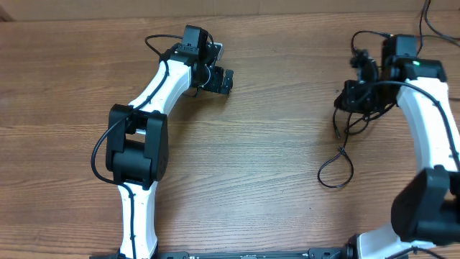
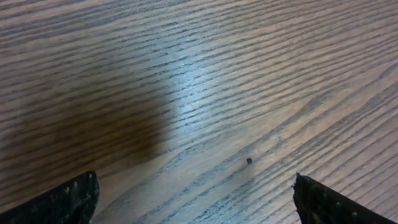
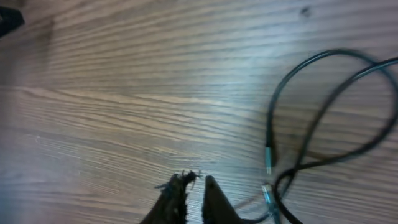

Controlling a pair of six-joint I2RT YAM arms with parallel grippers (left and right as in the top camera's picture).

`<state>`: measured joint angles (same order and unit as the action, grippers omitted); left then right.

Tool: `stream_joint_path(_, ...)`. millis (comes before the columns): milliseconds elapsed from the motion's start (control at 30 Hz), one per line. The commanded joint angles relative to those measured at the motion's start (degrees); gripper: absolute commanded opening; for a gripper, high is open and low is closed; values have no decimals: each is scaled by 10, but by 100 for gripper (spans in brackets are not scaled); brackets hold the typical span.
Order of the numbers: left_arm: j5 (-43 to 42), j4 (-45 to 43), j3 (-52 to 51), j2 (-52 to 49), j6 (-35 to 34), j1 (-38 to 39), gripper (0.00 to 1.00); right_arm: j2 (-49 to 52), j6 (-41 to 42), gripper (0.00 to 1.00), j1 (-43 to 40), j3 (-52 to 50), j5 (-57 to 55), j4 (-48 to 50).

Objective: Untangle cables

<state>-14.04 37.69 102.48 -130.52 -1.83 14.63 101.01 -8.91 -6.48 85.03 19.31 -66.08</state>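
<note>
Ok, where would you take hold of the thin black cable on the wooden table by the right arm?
Probably its free loop: the thin black cable trails flat on the wooden table, apart from the right claw. Come straight down, fingers astride one strand; it lies flat with nothing crowding it.

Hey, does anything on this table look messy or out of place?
Only the cables: they lie in a tangled bunch beside the right claw, one loose loop trailing away from it. Nothing looks spilled or broken.
</note>
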Motion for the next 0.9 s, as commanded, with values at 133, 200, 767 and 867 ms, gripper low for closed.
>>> stream_joint_path(133,6,-2,13,4,-10,3,100,40,-6,4,9,-45,3,23)
stream_joint_path(200,6,-2,13,4,-10,3,100,40,-6,4,9,-71,-2,40)
stream_joint_path(767,6,-2,13,4,-10,4,100,53,61,4,9,-175,-71,162)
stream_joint_path(867,6,-2,13,4,-10,4,100,55,108,4,9,-175,-142,163)
